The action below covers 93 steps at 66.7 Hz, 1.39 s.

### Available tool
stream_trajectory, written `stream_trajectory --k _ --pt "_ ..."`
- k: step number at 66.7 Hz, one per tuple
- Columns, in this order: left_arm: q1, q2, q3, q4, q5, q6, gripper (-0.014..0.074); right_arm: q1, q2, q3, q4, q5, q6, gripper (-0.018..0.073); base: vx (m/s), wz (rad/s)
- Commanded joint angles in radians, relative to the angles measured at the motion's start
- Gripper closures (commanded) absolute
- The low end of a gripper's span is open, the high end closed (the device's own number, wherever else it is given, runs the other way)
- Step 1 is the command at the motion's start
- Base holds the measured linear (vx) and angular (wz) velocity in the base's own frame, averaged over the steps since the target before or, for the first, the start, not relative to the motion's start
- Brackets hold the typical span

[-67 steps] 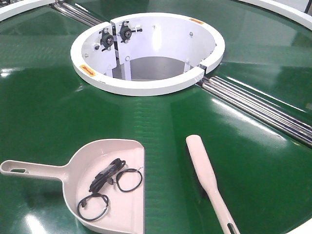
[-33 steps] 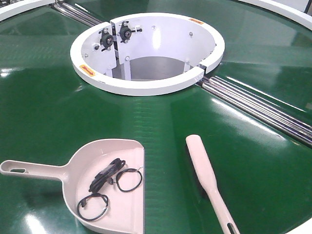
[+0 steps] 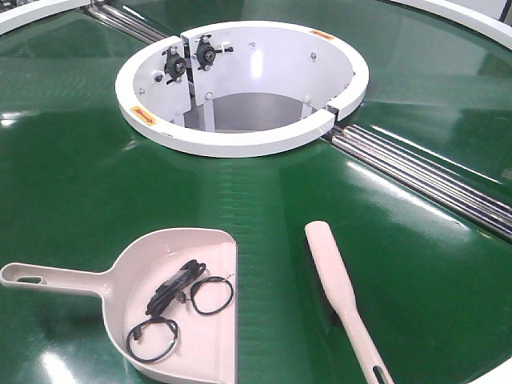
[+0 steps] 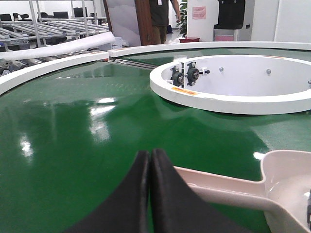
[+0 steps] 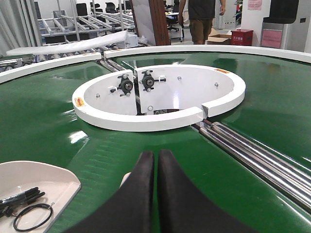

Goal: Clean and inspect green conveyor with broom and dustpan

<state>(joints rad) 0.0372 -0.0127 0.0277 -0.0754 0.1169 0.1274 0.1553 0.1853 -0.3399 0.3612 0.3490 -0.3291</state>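
Green, glossy belt fills the front-facing view: the green conveyor (image 3: 96, 184) wraps around a white ring housing (image 3: 240, 144), and silver rollers (image 3: 424, 180) run from the ring toward the right edge, where they are cut off. The dustpan (image 3: 204, 320) lies on the belt at lower left, its handle pointing left and its straight front edge facing right; the bottom of the scoop runs out of view. Inside it sit black cable loops (image 3: 172, 308), tangled enough that I cannot tell how many pieces they are. The broom (image 3: 332, 276) lies just right of the dustpan, apart from it, head away from me; its handle end is cropped at the bottom edge and its bristles are hidden underneath. Neither of my hands appears here.

From my left wrist, my left hand (image 4: 148, 167) has its two dark fingers pressed together with nothing between them. It hovers well clear of the dustpan handle (image 4: 218, 187), which passes behind the fingertips; they do not touch it. The scoop is cut off at the right edge.

From my right wrist, my right hand (image 5: 155, 167) is likewise pressed together on nothing. A sliver of the broom's pale head (image 5: 127, 178) peeks out beside the left finger; the rest is hidden beneath my hand. The dustpan's corner with the cables shows at lower left, cropped. In the blurred background, a person (image 5: 201, 17) is visible only from the chest down.
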Motion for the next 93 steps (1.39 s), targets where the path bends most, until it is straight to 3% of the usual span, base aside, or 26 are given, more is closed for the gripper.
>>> stream_trajectory --k 1,13,28,36,52,57,93 --pt "0.003 -0.015 0.023 -0.005 -0.079 -0.007 0.0619 -0.008 0.01 -0.028 0.006 -0.07 -0.005 0.0564 0.0 0.0" --pt "0.003 -0.015 0.023 -0.005 -0.079 -0.007 0.0619 -0.021 0.01 -0.025 -0.01 -0.077 -0.014 0.0564 0.0 0.0" --pt "0.003 -0.015 0.023 -0.005 -0.079 -0.007 0.0619 -0.221 0.01 0.026 -0.037 -0.077 0.029 0.0564 0.0 0.0" --pt "0.003 -0.015 0.023 -0.005 -0.079 -0.007 0.0619 -0.289 0.01 0.102 -0.143 -0.092 0.113 0.0564 0.0 0.0" --pt "0.003 -0.015 0.023 -0.005 -0.079 -0.007 0.0619 -0.284 -0.118 0.319 -0.471 -0.322 0.405 0.0564 0.0 0.0" --pt "0.003 -0.015 0.023 -0.005 -0.079 -0.007 0.0619 -0.284 -0.193 0.386 -0.47 -0.381 0.43 0.0564 0.0 0.0" --pt "0.003 -0.013 0.023 -0.005 -0.079 -0.007 0.0619 -0.136 -0.205 0.381 -0.466 -0.334 0.399 0.0564 0.0 0.0"
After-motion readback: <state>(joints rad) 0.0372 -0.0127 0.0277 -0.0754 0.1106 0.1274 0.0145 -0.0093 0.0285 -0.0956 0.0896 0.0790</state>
